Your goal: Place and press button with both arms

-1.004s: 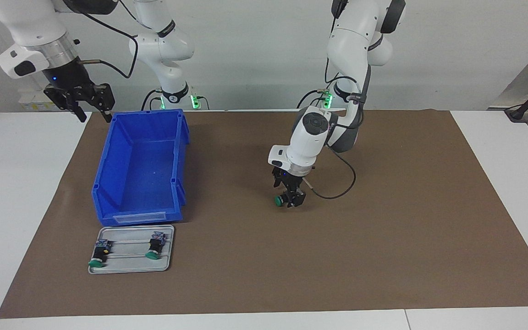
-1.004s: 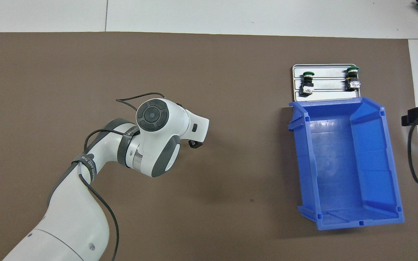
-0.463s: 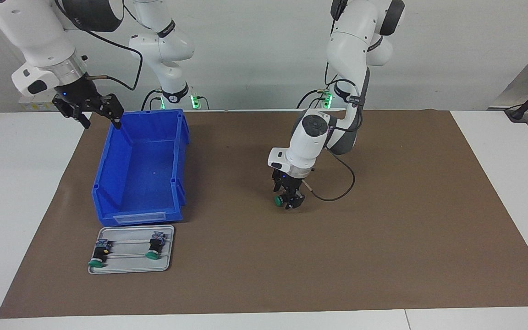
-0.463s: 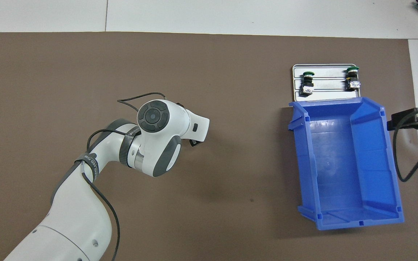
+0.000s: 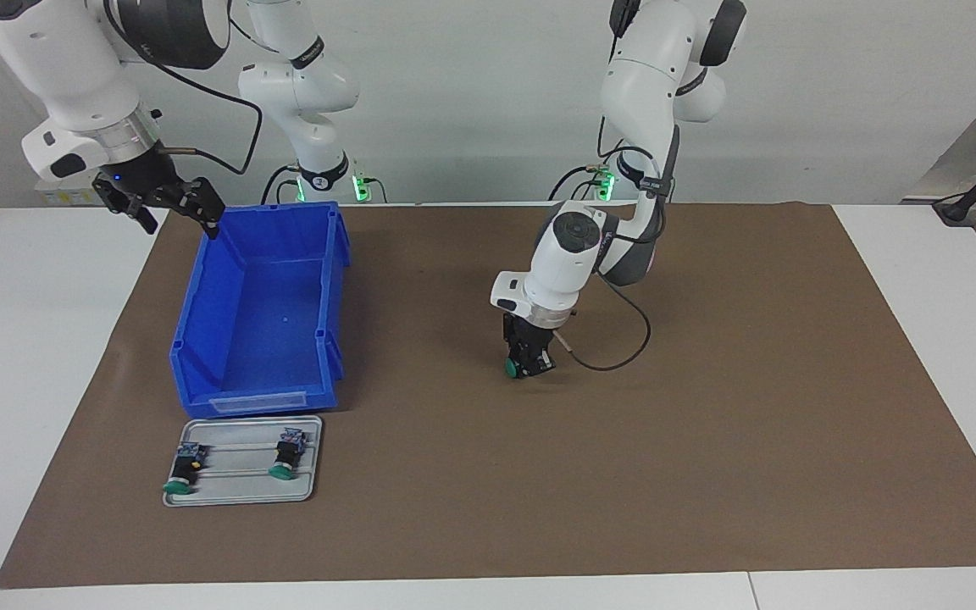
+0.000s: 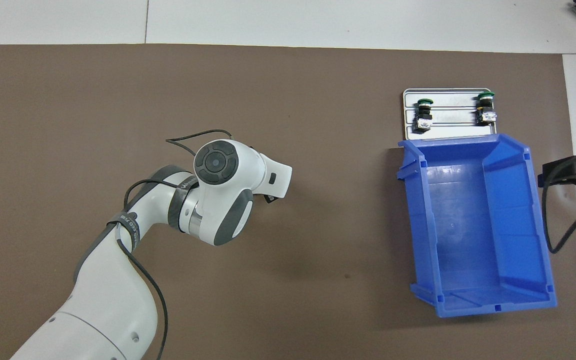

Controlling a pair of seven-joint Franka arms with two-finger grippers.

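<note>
My left gripper is shut on a button with a green cap and holds it on its side, low over the middle of the brown mat. I cannot tell whether it touches the mat. In the overhead view the left wrist covers the button and only a finger's edge shows. My right gripper is open and empty, up in the air by the blue bin's outer long side. It also shows in the overhead view.
The blue bin stands empty toward the right arm's end. A grey tray lies just farther from the robots than the bin, with two more green-capped buttons on it. The brown mat covers the table's middle.
My right gripper has come down slightly beside the bin. My left gripper has closed on the button and stayed in place.
</note>
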